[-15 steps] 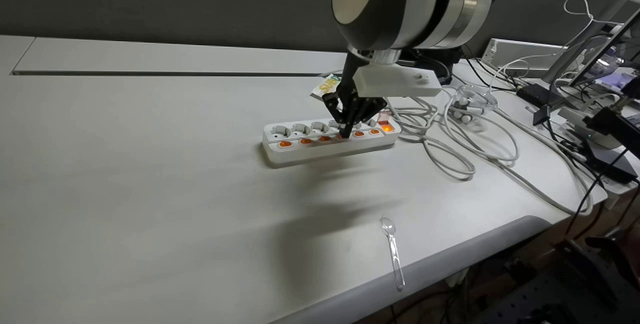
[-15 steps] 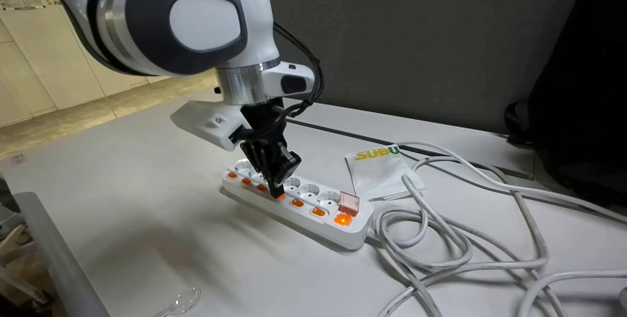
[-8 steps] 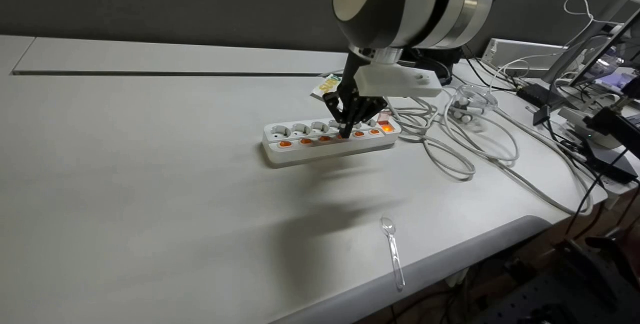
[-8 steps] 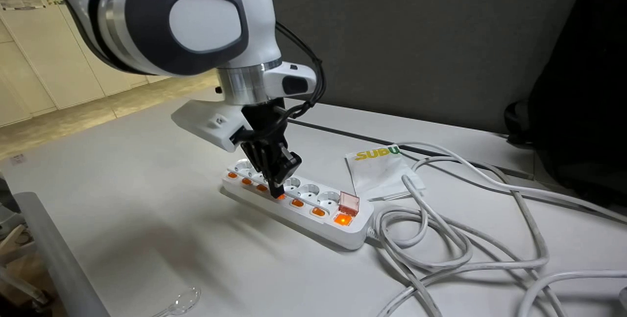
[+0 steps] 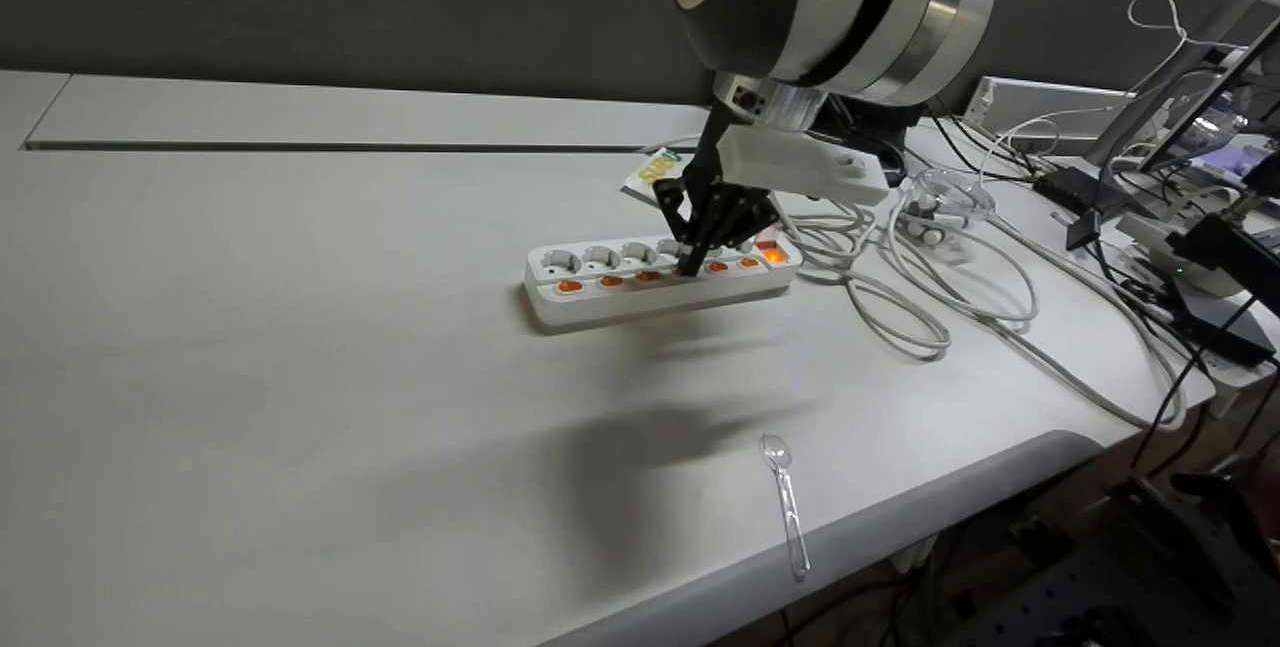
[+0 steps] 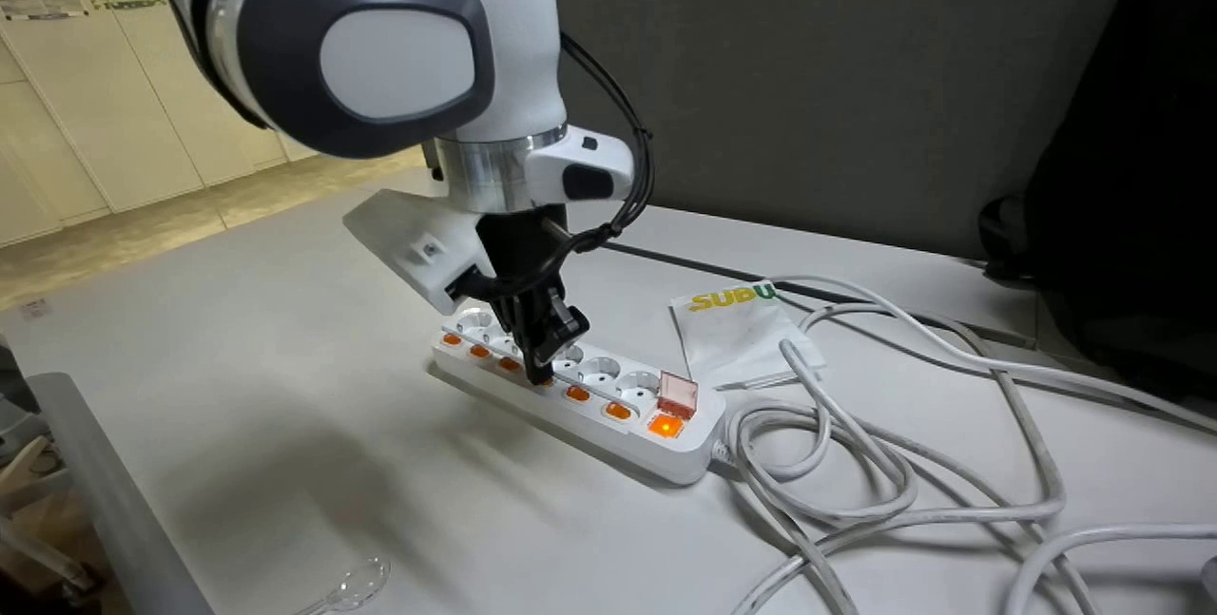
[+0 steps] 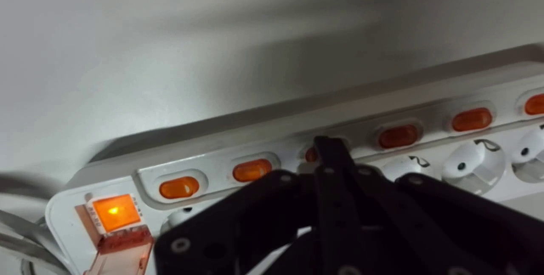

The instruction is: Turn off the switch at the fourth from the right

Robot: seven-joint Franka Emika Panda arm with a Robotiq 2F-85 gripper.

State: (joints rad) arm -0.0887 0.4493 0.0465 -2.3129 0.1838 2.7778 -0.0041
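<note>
A white power strip (image 5: 650, 304) lies on the table, with a row of orange switches along its front edge and round sockets behind them. It also shows in an exterior view (image 6: 589, 427) and in the wrist view (image 7: 216, 172). The end switch (image 7: 115, 212) glows bright orange beside a raised clear pinkish cover. My gripper (image 7: 333, 143) is shut and empty. Its tips point down at the fourth switch (image 7: 311, 154) counted from that lit end and hide most of it. The gripper shows over the strip in both exterior views (image 5: 688, 269) (image 6: 540, 374). Whether the switch is pressed is hidden.
Coiled white cables (image 6: 818, 501) lie at the strip's lit end. A printed paper packet (image 6: 737, 335) lies behind it. A clear plastic spoon (image 5: 785, 502) lies near the table's front edge. A grey partition (image 5: 350, 7) stands behind. A clear plastic container (image 5: 945, 202) sits among the cables.
My arm and wrist have shifted slightly toward the strip's lit end and tilted. The shut fingertips stay at the same switch, and less of it shows. The strip has not visibly moved.
</note>
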